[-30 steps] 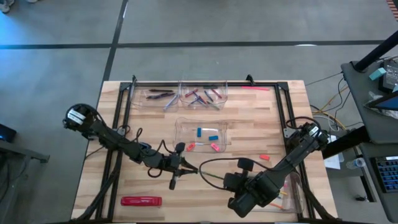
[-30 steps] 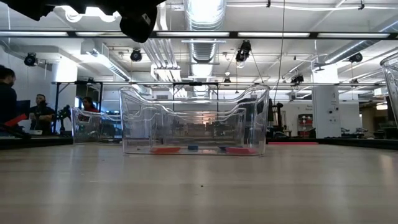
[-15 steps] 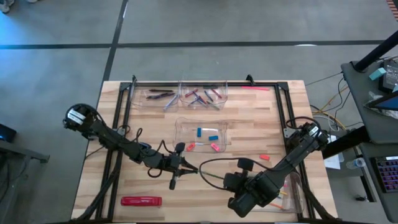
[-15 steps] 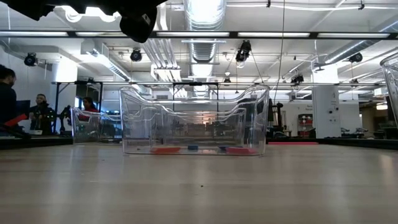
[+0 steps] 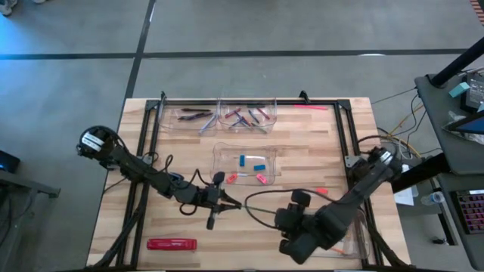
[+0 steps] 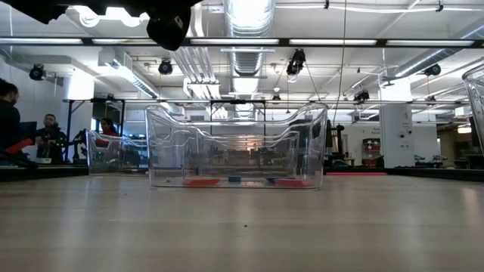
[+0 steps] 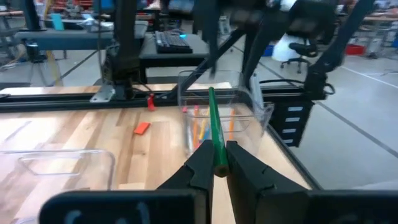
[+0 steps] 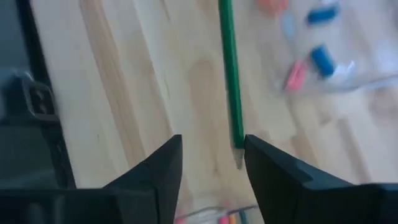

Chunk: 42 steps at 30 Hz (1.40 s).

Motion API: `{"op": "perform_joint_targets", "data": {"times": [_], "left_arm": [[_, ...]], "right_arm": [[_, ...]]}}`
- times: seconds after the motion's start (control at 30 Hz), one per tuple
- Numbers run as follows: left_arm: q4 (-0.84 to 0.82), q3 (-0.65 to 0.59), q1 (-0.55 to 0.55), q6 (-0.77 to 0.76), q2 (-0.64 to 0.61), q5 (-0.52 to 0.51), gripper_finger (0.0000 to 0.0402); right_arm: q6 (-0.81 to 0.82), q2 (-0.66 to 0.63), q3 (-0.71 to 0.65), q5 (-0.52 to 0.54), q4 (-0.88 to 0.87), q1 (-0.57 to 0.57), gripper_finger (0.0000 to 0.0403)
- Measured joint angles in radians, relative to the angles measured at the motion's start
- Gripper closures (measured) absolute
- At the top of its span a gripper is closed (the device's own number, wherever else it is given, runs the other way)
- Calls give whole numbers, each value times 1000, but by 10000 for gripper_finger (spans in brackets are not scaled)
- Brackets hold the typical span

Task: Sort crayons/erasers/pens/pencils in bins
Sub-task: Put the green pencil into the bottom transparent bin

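My left gripper [image 7: 217, 167] hovers over the table's near middle [image 5: 227, 202], shut on a green pencil [image 7: 213, 124]. The pencil's free end [image 8: 237, 140] stands in the gap between the open fingers of my right gripper [image 8: 211, 149], close to one finger; I see no touch. A clear bin [image 7: 217, 115] at the near right holds orange and yellow pencils. The middle bin [image 5: 246, 161] holds blue and pink erasers. Two far bins hold pens [image 5: 193, 115] and crayons [image 5: 247, 115]. My left gripper pinches the green pencil near one end [image 7: 218, 163] between its two fingers. The fingers come level from the table's left and lie along the pencil. The pencil sticks out ahead of them, lifted clear of the table.
A long red flat pack [image 5: 172, 243] lies at the near left. A loose eraser lies right of the middle bin [image 5: 232, 177]. A pink stick [image 5: 310, 107] lies at the far edge. Black rails frame the table.
My right arm has risen a little, and its gripper has begun to open. The left arm and the pencil have stayed where they were.
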Motion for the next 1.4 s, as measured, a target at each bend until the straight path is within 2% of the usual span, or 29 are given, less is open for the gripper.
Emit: {"op": "perform_joint_targets", "data": {"times": [0.23,0.4,0.53,0.6,0.83,1.2,1.4], "left_arm": [[23,0,1,-6,0,-2,389],[140,0,0,-6,20,4,389],[235,11,4,-7,78,15,389],[233,44,9,-8,114,20,389],[204,245,26,-8,287,85,389],[0,639,52,-17,555,94,389],[-42,770,78,-36,656,101,389]], "right_arm": [[30,-131,-38,401,-14,152,237],[121,-203,-108,694,-8,291,236],[190,-238,-164,874,-6,372,236],[219,-252,-188,928,-5,396,236],[252,-267,-219,957,-5,410,236],[234,-285,-219,957,-5,410,236],[235,-285,-219,935,-5,410,236]]}}
